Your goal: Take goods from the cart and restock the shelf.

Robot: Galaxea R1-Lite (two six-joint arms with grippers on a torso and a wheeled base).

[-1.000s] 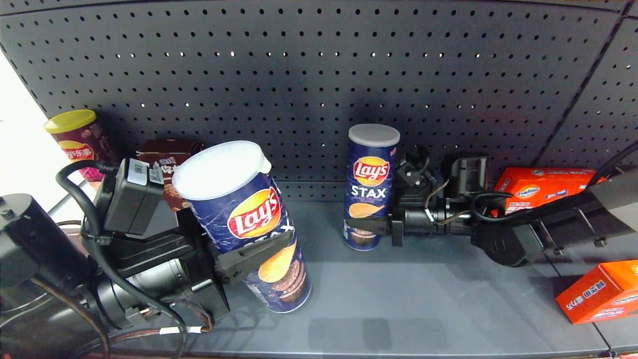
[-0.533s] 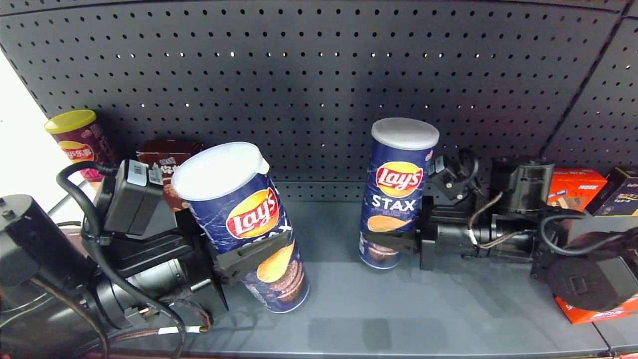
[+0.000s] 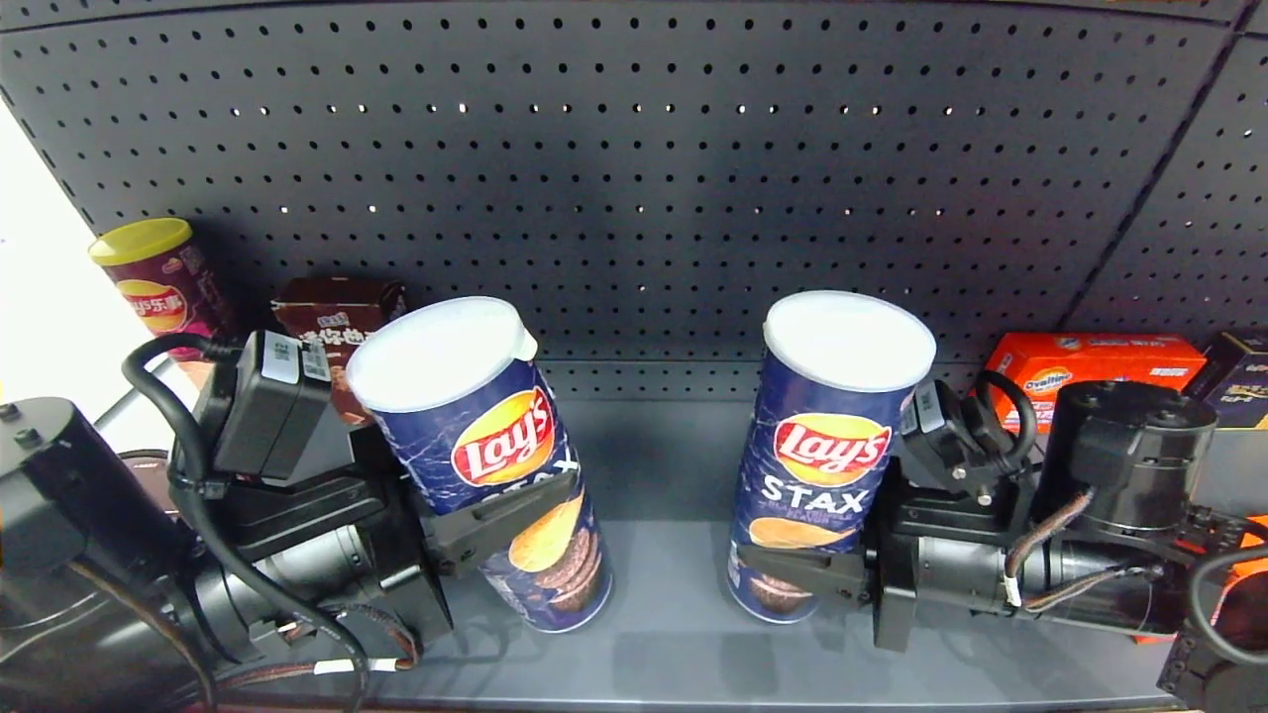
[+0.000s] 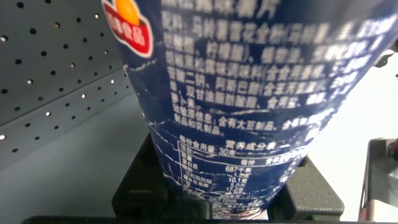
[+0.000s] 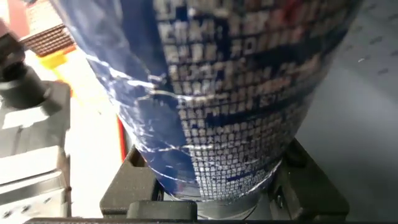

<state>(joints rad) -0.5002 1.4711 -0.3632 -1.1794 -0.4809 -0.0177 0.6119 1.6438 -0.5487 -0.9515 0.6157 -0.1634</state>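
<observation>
Grip first: my left gripper (image 3: 525, 510) has its jaws closed on a navy chip can with a white lid (image 3: 475, 446), one finger lying across the can's front below the logo. The left wrist view shows the can's printed back wedged between the two black pads. This can is tilted, its lid leaning toward my left and its base down by the front half of the shelf deck (image 3: 674, 475). I cannot tell whether the base touches the deck.

My right gripper (image 3: 802, 574) is clamped low on a second navy chip can (image 3: 827, 465), gripping it near the base. That can stands nearly upright over the front part of the deck, well apart from the first one.

Further out, a maroon chip can with a yellow lid (image 3: 158, 282) stands at the far left against the pegboard back panel (image 3: 634, 149), with a brown box (image 3: 332, 307) just beside it. Off to the right, at the back of the deck, lies an orange box (image 3: 1090, 361), and a dark box (image 3: 1238, 371) sits at the edge beyond it.
</observation>
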